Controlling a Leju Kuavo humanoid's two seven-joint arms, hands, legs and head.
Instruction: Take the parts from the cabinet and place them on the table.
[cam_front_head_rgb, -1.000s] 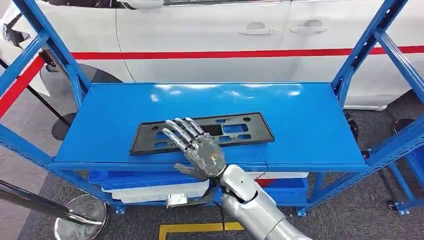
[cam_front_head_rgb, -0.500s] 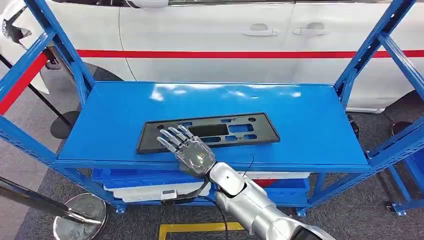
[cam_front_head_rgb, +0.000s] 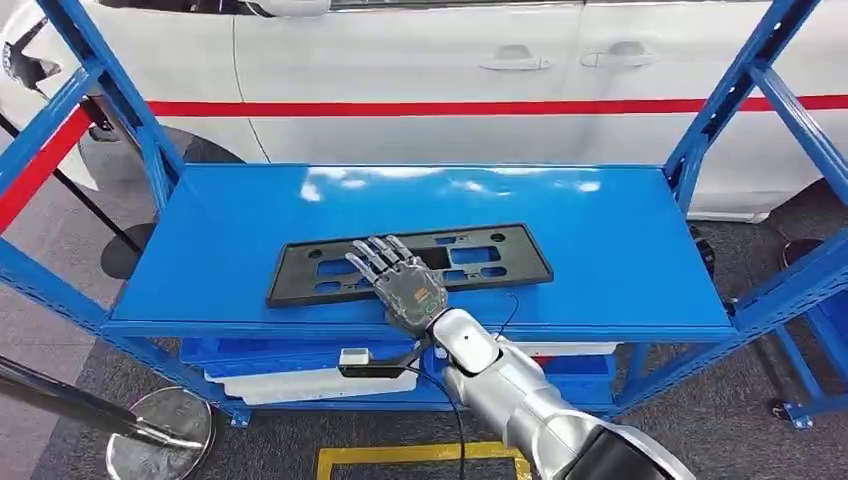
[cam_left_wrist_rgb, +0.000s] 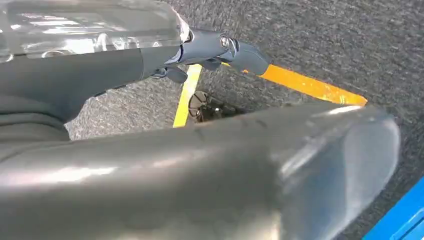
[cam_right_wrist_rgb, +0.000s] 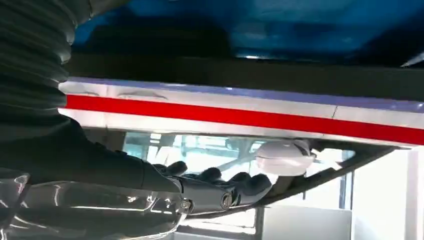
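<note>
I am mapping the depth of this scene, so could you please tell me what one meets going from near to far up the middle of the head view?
Yellow floor line → right hand → black plate → bare blue shelf → white car.

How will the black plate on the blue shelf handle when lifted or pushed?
The black plate looks thin with many cutouts, so probably light and slightly flexible. Lying flat on the glossy shelf, it may slide rather than lift, and offers the right robot hand little edge.
</note>
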